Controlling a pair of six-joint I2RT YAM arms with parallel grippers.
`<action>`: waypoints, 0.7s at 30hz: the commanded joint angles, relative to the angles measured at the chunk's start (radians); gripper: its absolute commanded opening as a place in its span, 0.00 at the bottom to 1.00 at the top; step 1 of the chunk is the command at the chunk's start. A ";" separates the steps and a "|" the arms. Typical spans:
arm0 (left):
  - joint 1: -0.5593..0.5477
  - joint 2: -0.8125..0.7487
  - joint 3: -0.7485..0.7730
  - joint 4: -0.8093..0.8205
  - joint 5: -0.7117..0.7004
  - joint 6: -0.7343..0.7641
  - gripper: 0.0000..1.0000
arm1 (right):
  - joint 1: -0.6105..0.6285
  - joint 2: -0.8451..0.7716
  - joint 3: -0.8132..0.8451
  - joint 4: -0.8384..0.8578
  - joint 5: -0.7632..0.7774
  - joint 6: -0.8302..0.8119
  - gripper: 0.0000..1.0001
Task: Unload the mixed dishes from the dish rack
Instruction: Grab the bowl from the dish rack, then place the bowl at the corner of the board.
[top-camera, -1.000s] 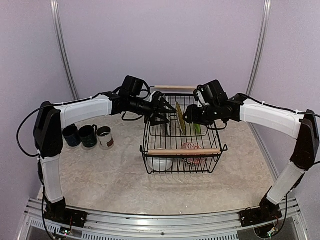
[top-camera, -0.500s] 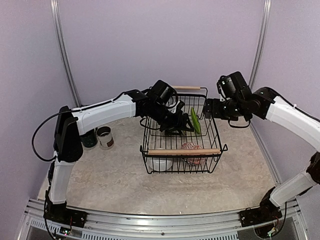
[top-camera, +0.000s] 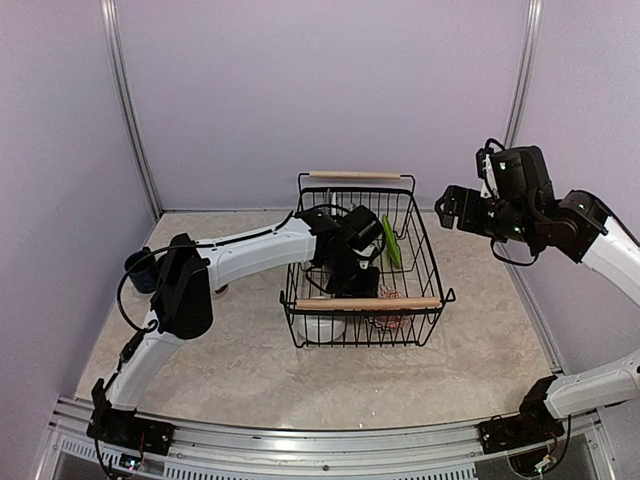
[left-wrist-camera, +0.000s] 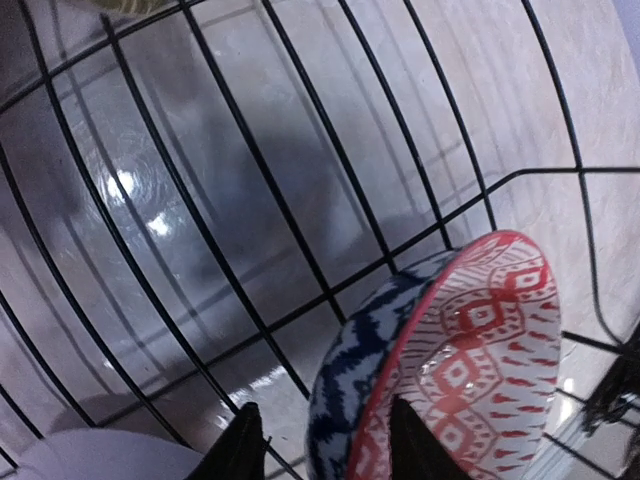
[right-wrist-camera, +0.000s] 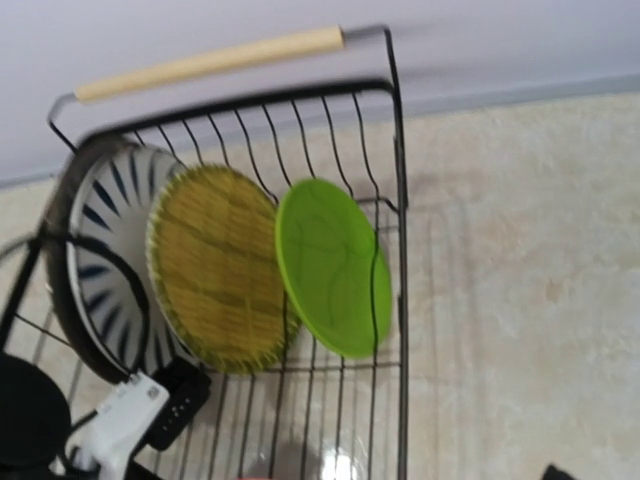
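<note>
Dish rack (top-camera: 366, 302), L arm (top-camera: 262, 250) across plates (top-camera: 391, 241)

The dish rack (top-camera: 365, 262) stands mid-tabletop (top-camera: 230, 350); in its far half three plates stand on edge in a row, the left plate (right-wrist-camera: 100, 240) hindmost, the middle plate (right-wrist-camera: 215, 270) overlapping it, the right plate (right-wrist-camera: 335, 265) foremost, just beside the rack's right wall; near the front wall a small bowl (left-wrist-camera: 460, 360) stands tilted, right of a larger bowl (top-camera: 322, 327); the left end effector (left-wrist-camera: 325, 445) is inside the rack, straddling the small bowl's rim; a mug (top-camera: 138, 268) sits well left of the rack
</note>
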 joint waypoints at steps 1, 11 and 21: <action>-0.001 0.021 0.024 -0.064 -0.056 0.033 0.29 | 0.005 -0.007 -0.043 0.025 -0.015 -0.001 0.92; 0.001 -0.045 0.080 -0.086 -0.030 0.104 0.00 | 0.006 -0.003 -0.057 0.037 -0.022 0.001 0.93; 0.072 -0.317 0.109 -0.086 0.009 0.193 0.00 | 0.006 -0.041 -0.076 0.028 0.009 0.025 0.93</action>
